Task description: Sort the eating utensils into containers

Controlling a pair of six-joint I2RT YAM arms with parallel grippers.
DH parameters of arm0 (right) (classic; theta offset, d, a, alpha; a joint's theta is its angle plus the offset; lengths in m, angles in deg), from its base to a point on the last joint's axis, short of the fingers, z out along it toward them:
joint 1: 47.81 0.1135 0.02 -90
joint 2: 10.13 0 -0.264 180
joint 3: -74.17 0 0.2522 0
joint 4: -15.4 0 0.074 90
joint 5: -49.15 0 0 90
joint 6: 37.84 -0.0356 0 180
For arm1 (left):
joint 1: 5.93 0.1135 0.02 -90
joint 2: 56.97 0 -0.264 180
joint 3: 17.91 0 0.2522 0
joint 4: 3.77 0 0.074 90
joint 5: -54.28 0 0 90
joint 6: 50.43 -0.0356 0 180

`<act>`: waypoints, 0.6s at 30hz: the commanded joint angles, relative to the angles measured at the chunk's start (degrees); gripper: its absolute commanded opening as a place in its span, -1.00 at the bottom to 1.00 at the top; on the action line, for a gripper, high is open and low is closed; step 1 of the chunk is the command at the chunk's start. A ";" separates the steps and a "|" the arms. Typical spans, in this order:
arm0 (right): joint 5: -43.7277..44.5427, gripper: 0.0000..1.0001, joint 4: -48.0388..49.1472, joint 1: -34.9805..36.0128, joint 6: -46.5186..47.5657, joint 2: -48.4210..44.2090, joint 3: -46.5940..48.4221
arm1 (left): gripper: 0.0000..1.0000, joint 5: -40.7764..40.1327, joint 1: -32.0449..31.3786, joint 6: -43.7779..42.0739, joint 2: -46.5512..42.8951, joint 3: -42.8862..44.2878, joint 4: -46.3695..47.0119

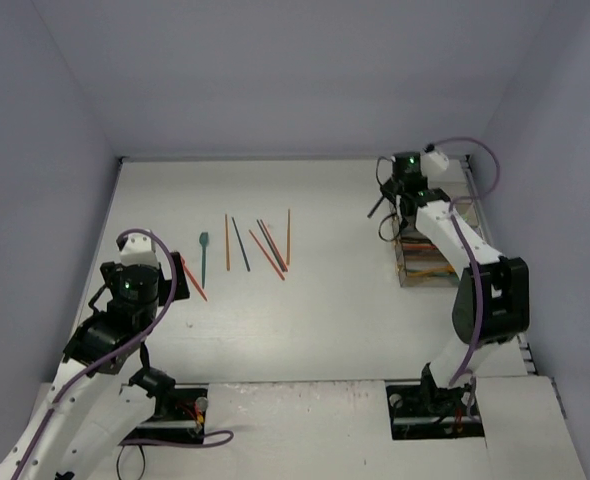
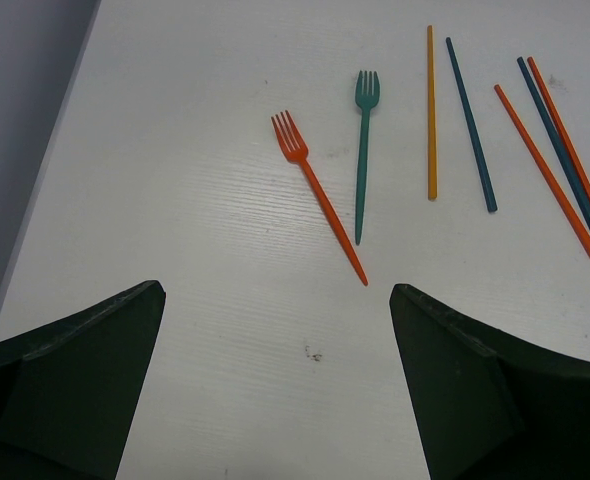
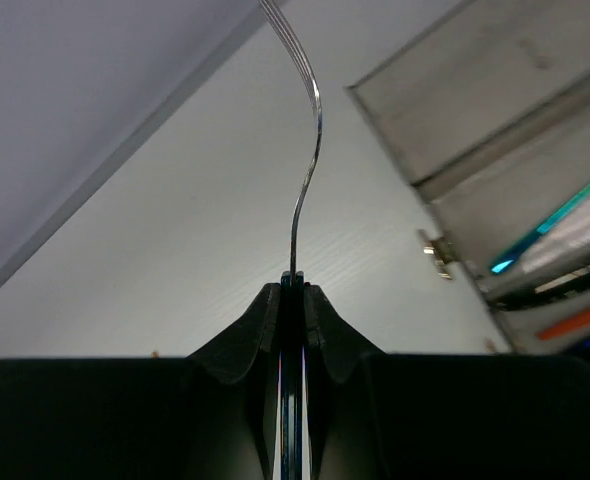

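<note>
**Fork pinched on the right, nothing in the jaws on the left**

Starting with the right gripper: clamped shut on the handle of a thin dark fork, seen edge-on. Sticks straight out from the closed jaws, curves a bit, and ends in tines well past the tips. Off to the right of those jaws, not touching the fork: the containers, clear bins with a teal piece and an orange piece lying inside. Can't tell which bin each one is in.

Over to the left gripper: spread wide open, holding nothing, just bare white table in the gap. Just ahead of the jaws, roughly in line with the gap, an orange fork lying at a slant, tines pointing away, tail end nearest the tips. Close beside it a teal fork, not quite touching, tines away too. Further ahead, over on the right-jaw side, a loose row of chopsticks, orange and navy, flat on the table.
</note>
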 commanded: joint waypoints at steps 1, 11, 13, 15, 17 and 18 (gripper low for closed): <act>6.68 -1.00 4.56 -5.53 -13.57 -8.91 -7.54 | 0.91 0.44 0.49 -0.36 0.86 1.41 2.24; 12.42 -1.00 4.59 -15.22 -25.44 -7.70 -12.79 | 0.91 0.24 0.52 -0.60 0.89 1.33 2.44; 12.42 -1.00 4.58 -16.74 -25.88 -5.82 -11.65 | 0.91 0.21 0.52 -0.60 0.96 1.24 2.44; 12.24 -1.00 4.58 -17.53 -26.08 -4.06 -10.41 | 0.91 0.15 0.52 -0.60 0.98 1.24 2.44; 12.30 -1.00 4.62 -17.86 -26.35 -2.43 -9.38 | 0.91 0.06 0.52 -0.60 1.07 1.24 2.38; 12.24 -1.00 4.67 -18.00 -26.50 -1.54 -8.98 | 0.91 0.06 0.52 -0.60 1.11 1.24 2.29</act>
